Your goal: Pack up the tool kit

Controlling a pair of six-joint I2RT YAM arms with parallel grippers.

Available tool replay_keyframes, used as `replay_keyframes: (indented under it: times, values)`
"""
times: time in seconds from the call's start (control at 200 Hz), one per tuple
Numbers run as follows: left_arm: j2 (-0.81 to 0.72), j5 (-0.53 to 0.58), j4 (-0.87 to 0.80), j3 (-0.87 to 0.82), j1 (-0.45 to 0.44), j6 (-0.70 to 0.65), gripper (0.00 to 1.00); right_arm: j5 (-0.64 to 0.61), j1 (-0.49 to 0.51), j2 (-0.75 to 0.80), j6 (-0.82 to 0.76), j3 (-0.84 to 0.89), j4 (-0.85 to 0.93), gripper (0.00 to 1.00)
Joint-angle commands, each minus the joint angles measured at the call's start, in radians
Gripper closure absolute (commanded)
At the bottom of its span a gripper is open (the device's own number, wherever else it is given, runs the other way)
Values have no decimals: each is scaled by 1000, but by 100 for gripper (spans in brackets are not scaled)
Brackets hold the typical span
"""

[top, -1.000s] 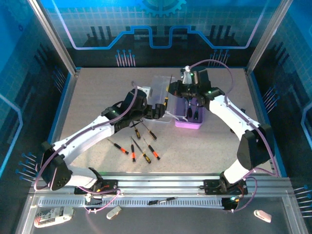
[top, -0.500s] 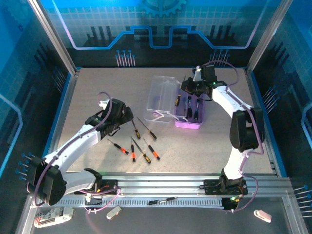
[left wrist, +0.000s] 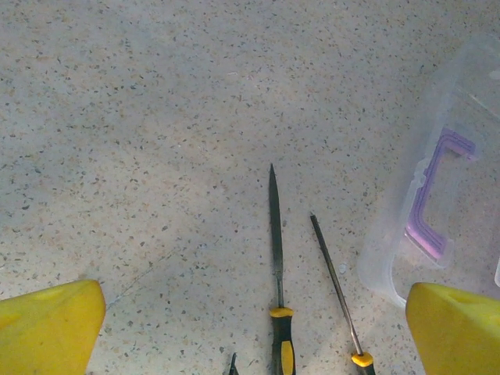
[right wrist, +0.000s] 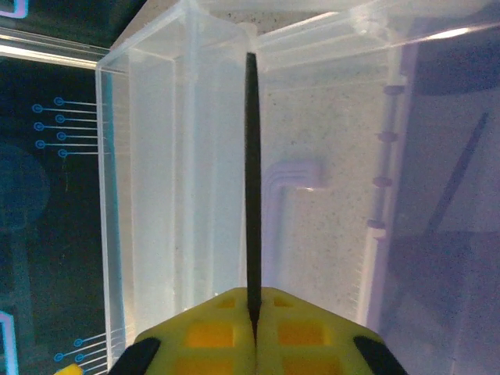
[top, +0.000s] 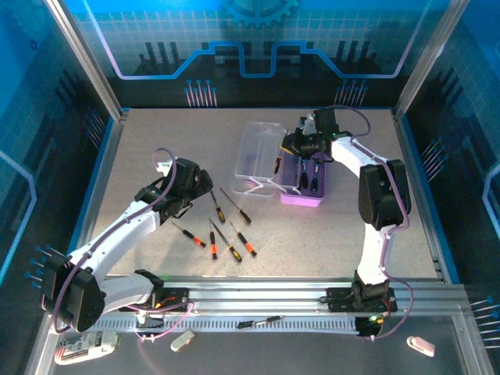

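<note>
The tool kit lies open mid-table, purple base (top: 306, 195) on the right and clear lid (top: 256, 152) folded out to the left. Two screwdrivers (top: 308, 178) lie in the base. My right gripper (top: 294, 145) hovers at the seam between lid and base, shut on the thin black blade (right wrist: 252, 180) of a screwdriver (top: 277, 164); its yellow pads (right wrist: 211, 336) meet on it. Several loose screwdrivers (top: 226, 226) lie on the table. My left gripper (top: 195, 186) hangs open above them, fingertips (left wrist: 47, 328) wide apart, a yellow-handled one (left wrist: 276, 258) between them.
Small white objects (top: 82, 348) (top: 420, 344) rest on the front ledge, and a stray screwdriver (top: 260, 321) lies on the rail there. Blue enclosure walls (top: 101, 148) ring the table. The lid's purple handle (left wrist: 437, 195) is close to my left gripper's right side.
My left arm has drawn back from the case to the loose screwdrivers on the left. My right gripper has shifted slightly left toward the lid, still carrying its screwdriver.
</note>
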State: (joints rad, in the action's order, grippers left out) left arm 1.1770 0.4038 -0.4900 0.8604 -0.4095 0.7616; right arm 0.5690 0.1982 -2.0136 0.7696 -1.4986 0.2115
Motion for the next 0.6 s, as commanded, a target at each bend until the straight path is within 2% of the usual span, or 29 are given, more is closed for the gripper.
replay_keyframes:
  times: [0.0,0.095,0.195,0.595]
  values:
    - [8,-11,9,-18,6,22,1,48,12,-25,17,-38,-11,88]
    - [4,-17,11,-19,6,24,1,59,10,-27,19,-45,-5,74]
    - [0,-26,14,-26,6,31,2,55,9,-16,18,-44,8,66]
    - [16,-92,46,-34,7,28,3,40,-18,95,7,14,17,68]
